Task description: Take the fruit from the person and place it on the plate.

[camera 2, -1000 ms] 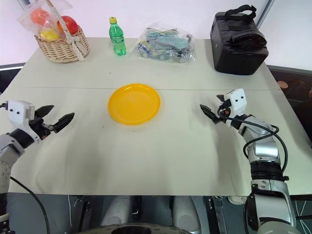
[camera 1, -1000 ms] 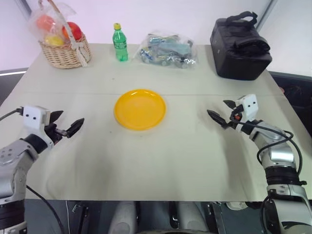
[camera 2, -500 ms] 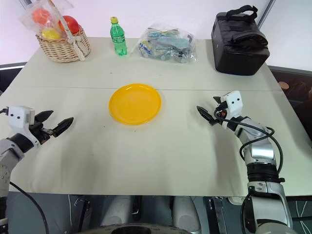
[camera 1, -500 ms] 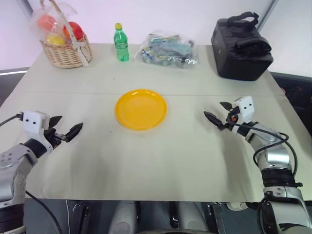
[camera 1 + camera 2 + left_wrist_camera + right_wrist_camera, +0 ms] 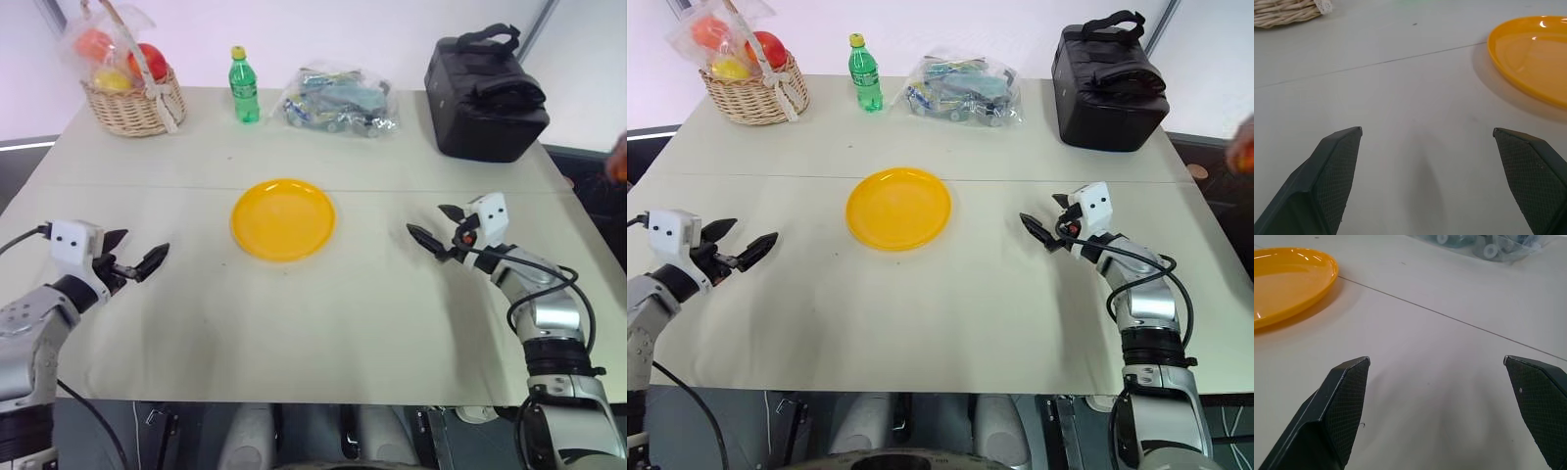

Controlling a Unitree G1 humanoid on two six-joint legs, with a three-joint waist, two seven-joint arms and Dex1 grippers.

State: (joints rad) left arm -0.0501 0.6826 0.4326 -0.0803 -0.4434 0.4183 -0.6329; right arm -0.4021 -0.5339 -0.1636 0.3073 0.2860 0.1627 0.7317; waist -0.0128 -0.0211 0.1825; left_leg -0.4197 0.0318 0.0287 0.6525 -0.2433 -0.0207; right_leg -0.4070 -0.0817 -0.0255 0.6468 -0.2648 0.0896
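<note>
- Because the left gripper point(image 5: 142, 247) hung just above the table point(image 5: 323, 313) at about eight o'clock from the plate point(image 5: 284, 218), fingers spread wide and holding nothing, it was badly placed for a hand-over from the far side. A long reach across could have swept the plate along.
- The right gripper point(image 5: 426, 221) hovered at three o'clock from the plate, jaws wide apart and empty, pointing towards the plate. To my eye it would have needed to turn outward to meet the person, and closing too early or off-centre on a round, glossy fruit could have squirted it out onto the table.
- The plate lay bare and shallow in the middle. A fruit let go from any height might have rolled over the low rim.
- A reddish-orange blur point(image 5: 617, 166) showed at the table's edge at about two o'clock from the plate. I took it for the fruit or the person's hand, but too little of it showed to tell. A grab at it risked pinching fingers.
- Far off at eleven o'clock, the wicker basket point(image 5: 132, 108) held wrapped fruits point(image 5: 147, 59), which could have been mistaken for the target.
</note>
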